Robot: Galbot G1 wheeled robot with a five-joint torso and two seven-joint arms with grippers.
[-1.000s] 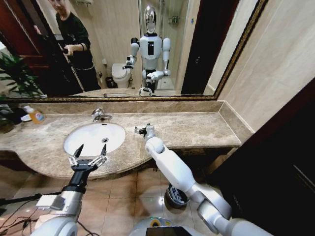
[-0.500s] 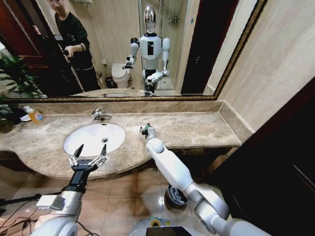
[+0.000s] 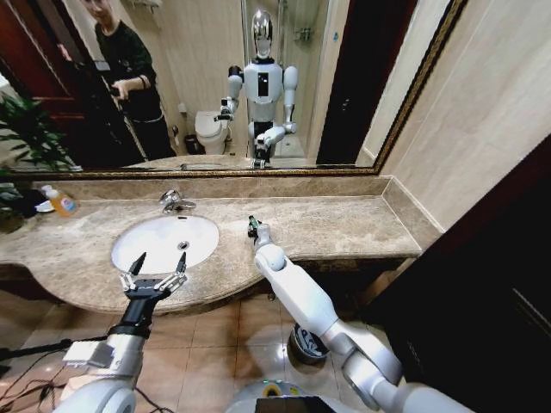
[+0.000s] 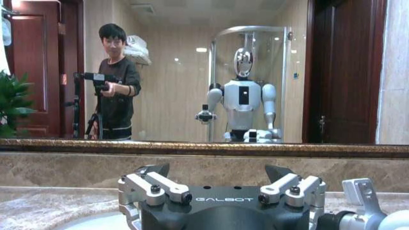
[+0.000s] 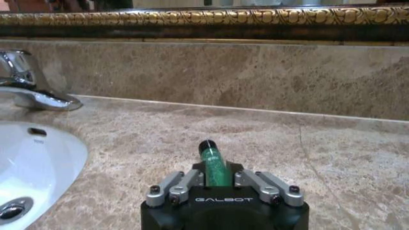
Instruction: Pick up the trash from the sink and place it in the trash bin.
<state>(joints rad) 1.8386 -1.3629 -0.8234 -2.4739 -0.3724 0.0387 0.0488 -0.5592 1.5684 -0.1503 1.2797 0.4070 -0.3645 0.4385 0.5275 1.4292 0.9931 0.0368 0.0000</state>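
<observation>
1. Over the sink's (image 3: 164, 241) near rim, left tool (image 3: 155, 263) hovers, fingers spread wide, holding nothing.
2. Beside the sink, over the marble worktop (image 3: 344, 219), right tool (image 5: 216, 178) is clamped on the green tube (image 5: 213, 163).
3. Tube: small, slim, translucent green, dark cap pointing forward; gripped low on its body.
4. Judged light, fairly stiff, smooth plastic, so liable to slip; a hold across mid-body suits it.
5. Below, on the floor by the right arm, the bin (image 3: 308, 342), partly hidden.

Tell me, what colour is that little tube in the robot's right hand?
Green tube with a black cap; right wrist view.
</observation>
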